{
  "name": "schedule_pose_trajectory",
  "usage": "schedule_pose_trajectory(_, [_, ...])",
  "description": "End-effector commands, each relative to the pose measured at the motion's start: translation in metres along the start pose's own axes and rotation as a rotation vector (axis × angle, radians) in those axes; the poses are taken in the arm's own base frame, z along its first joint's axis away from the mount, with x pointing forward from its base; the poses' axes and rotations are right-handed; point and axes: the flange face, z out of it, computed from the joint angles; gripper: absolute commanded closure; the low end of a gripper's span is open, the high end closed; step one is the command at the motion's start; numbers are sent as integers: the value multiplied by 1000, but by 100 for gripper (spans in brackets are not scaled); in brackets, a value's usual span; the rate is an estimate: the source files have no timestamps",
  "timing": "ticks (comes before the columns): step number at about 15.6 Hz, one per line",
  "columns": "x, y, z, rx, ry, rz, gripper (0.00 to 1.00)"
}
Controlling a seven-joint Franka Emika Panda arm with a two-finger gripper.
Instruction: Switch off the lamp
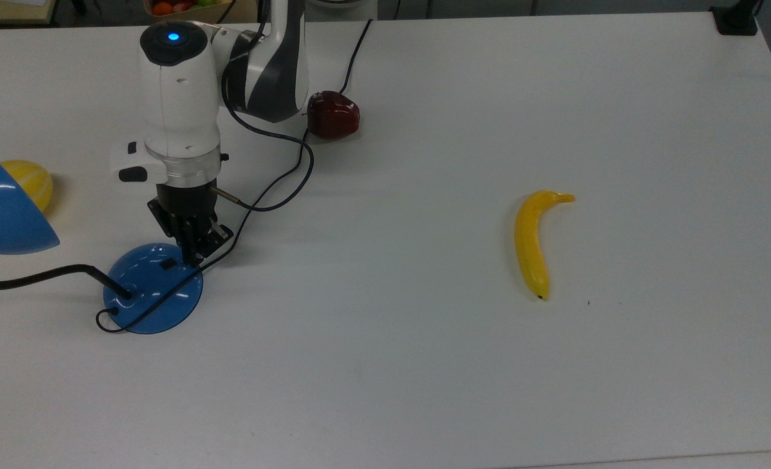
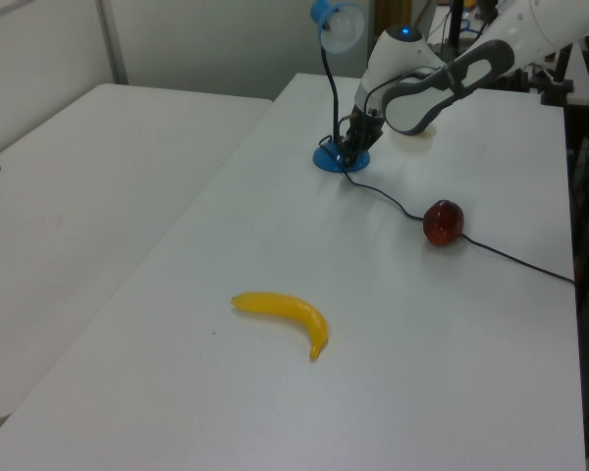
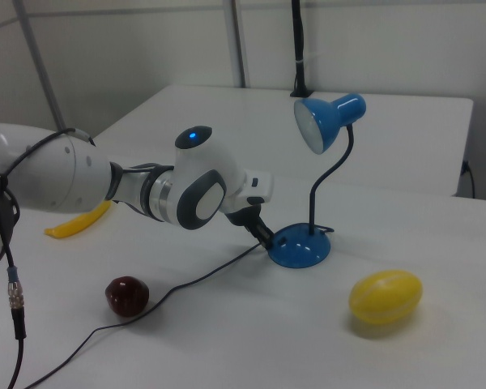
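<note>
**Obs 1:** Lamp (image 1: 152, 288) position? I have it near the top view's left edge, about nine o'clock on the table (image 1: 424, 365).

**Obs 2:** Agreed. Blue dome base flat on the white surface, black neck rising from it, blue cone shade (image 3: 328, 120) high above. The bulb face looks pale and flat, with no glow on the tabletop in the left view. Small black switch (image 1: 165, 264) sits on the base toward one o'clock.

**Obs 1:** Gripper (image 1: 195, 251)?

**Obs 2:** Pointing down at the base's one o'clock rim, just beside that switch. In the right view it (image 3: 265, 234) angles in low, the tip at the base's near edge. Fingers look drawn close together with nothing between them; clenched, I'd log.

**Obs 1:** Contact with the base?

**Obs 2:** Cannot tell; at the rim, touching or a hair off.

**Obs 1:** Cord (image 1: 333, 98)?

**Obs 2:** Black, running from the base past the gripper, then up toward twelve o'clock beside a dark red apple (image 1: 333, 114).

**Obs 1:** Other items?

**Obs 2:** Yellow lemon (image 3: 385, 297) near the lamp, at its ten o'clock in the top view, partly behind the shade. Banana (image 1: 533, 242) well apart, around three o'clock.
</note>
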Motion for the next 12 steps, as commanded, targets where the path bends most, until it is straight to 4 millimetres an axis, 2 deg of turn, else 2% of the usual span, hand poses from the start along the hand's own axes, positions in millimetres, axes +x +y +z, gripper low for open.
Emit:
schedule_pose_trajectory(1, [-12, 9, -9, -18, -19, 8, 87])
schedule_pose_trajectory(3, [-15, 13, -24, -14, -20, 6, 87])
schedule_pose_trajectory(5, [-21, 18, -59, -5, -41, -20, 87])
schedule_pose_trajectory(9, [-41, -10, -132, -8, -210, -119, 86])
schedule_pose_trajectory(12, [-60, -24, -183, 3, -307, -270, 75])
